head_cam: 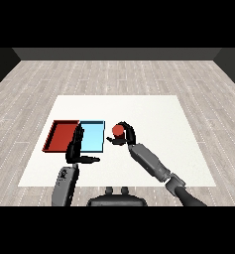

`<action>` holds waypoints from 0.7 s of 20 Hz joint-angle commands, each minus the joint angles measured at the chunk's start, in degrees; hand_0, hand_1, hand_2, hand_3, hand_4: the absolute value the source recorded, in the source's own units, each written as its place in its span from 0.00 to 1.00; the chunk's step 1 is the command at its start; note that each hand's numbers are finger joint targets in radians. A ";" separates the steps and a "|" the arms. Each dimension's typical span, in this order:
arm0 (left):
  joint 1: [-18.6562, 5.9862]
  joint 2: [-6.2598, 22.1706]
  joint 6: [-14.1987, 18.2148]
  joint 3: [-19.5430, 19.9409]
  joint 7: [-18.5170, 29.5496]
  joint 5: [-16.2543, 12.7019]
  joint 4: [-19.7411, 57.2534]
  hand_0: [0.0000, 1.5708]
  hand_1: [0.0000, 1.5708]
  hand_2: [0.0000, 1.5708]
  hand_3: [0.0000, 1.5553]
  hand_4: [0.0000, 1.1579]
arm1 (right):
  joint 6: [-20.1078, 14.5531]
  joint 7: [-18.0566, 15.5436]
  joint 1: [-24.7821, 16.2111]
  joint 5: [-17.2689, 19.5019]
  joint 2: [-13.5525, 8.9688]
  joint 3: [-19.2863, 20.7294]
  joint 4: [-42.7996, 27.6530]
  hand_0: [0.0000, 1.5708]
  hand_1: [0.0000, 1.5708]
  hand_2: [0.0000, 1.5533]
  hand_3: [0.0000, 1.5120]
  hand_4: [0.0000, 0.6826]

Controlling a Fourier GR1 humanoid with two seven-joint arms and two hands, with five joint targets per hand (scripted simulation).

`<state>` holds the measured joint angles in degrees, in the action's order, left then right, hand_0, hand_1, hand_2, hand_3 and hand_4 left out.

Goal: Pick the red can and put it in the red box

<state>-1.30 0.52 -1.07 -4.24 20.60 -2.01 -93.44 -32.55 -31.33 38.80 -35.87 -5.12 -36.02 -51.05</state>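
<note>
Can: the red can [117,130] stands on the counter, just right of the blue tray, outside both trays.
Right hand: the right hand [125,135] is wrapped round the can, fingers arching over its far and right side, thumb reaching out low toward the left; only the can's top and upper left side show past the fingers.
Right arm: the grey forearm [148,161] comes in from the lower right corner and slants up and left to the can.
Left hand: the left hand [75,148] holds nothing; its fingers are straight and point away from the robot, lying over the seam between the two trays, and its thumb sticks out to the right along the near edge of the blue tray. Whether it touches the trays or hangs above them cannot be told.
Red tray: the red tray [61,133] lies at the left of the counter, nothing seen in it.
Blue tray: the blue tray [93,136] lies beside the red tray on its right, edges touching, partly covered by the left hand's fingers.
Counter: the white counter [153,114] carries the trays and the can; a wooden floor surrounds it.
</note>
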 commanded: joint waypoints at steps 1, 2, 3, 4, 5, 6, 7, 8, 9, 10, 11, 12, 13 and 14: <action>-0.96 0.35 -1.15 -0.34 -3.32 -0.77 0.47 0.00 0.00 0.00 0.00 0.00 | -0.35 5.23 1.95 3.22 -1.58 2.08 -5.09 0.93 0.93 0.92 0.92 0.96; -3.17 -0.49 4.80 -5.02 -7.99 0.32 -3.13 0.00 0.00 0.00 0.00 0.00 | 1.12 4.24 -2.55 3.17 -5.47 1.25 -9.84 0.92 0.92 0.92 0.92 0.95; -1.28 -0.50 4.88 -6.57 -2.67 0.66 1.72 0.00 0.00 0.00 0.00 0.00 | -0.26 4.73 -4.85 3.98 -5.04 1.23 -13.83 0.92 0.92 0.92 0.92 0.96; -3.30 -0.50 5.07 -6.44 -5.74 0.29 2.49 0.00 0.00 0.00 0.00 0.00 | -2.10 6.23 -4.15 5.15 -3.71 1.22 -14.21 0.92 0.92 0.92 0.92 0.96; -5.97 -0.51 9.68 -10.64 -6.78 -0.68 3.48 0.00 0.00 0.00 0.00 0.00 | -2.36 6.56 -4.74 5.45 -3.86 0.98 -15.13 0.92 0.92 0.92 0.92 0.96; -3.60 -0.51 6.21 -8.38 -6.15 0.15 2.64 0.00 0.00 0.00 0.00 0.00 | -2.70 8.14 -6.30 7.43 -3.98 1.39 -17.67 0.92 0.92 0.92 0.92 0.96; -3.74 -0.51 6.51 -8.61 -6.16 0.09 2.76 0.00 0.00 0.00 0.00 0.00 | -2.81 9.18 -7.45 8.86 -3.95 1.68 -19.34 0.92 0.92 0.92 0.92 0.96; -3.86 -0.52 6.77 -8.81 -6.16 0.05 2.86 0.00 0.00 0.00 0.00 0.00 | -2.83 10.16 -8.56 10.30 -3.85 2.00 -20.86 0.92 0.92 0.92 0.92 0.96; -3.98 -0.52 7.01 -9.00 -6.16 0.01 2.97 0.00 0.00 0.00 0.00 0.00 | -1.66 10.08 -9.17 11.92 -3.14 3.01 -20.46 0.92 0.92 0.92 0.92 0.96; -4.07 -0.52 7.21 -9.15 -6.15 -0.02 3.06 0.00 0.00 0.00 0.00 0.00 | 0.29 8.52 -10.73 12.42 -3.86 4.69 -20.26 0.92 0.92 0.92 0.92 0.96; -2.00 1.50 3.29 -6.53 -9.73 -2.25 -1.62 0.00 0.00 0.00 0.00 0.00 | -3.12 10.17 -10.91 13.31 -2.64 2.70 -23.80 0.92 0.92 0.92 0.91 0.96; -5.70 -0.50 8.56 -10.99 -5.18 -1.23 5.20 0.00 0.00 0.00 0.00 0.00 | -0.82 13.34 -11.27 12.98 -5.00 4.30 -25.93 0.92 0.92 0.92 0.91 0.96; -6.37 -0.50 10.48 -12.24 -3.79 -1.72 7.46 0.00 0.00 0.00 0.00 0.00 | -1.54 8.54 -14.91 13.12 -1.97 3.87 -24.53 0.92 0.92 0.92 0.91 0.96; -6.88 -0.51 9.83 -13.27 -4.28 -3.38 8.20 0.00 0.00 0.00 0.00 0.00 | 0.30 10.03 -11.91 13.49 -0.86 5.22 -21.70 0.92 0.92 0.92 0.91 0.95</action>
<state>-6.16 0.26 6.62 -14.28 15.24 -3.43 -88.95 -33.70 -21.90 28.27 -24.28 -7.90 -32.50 -72.27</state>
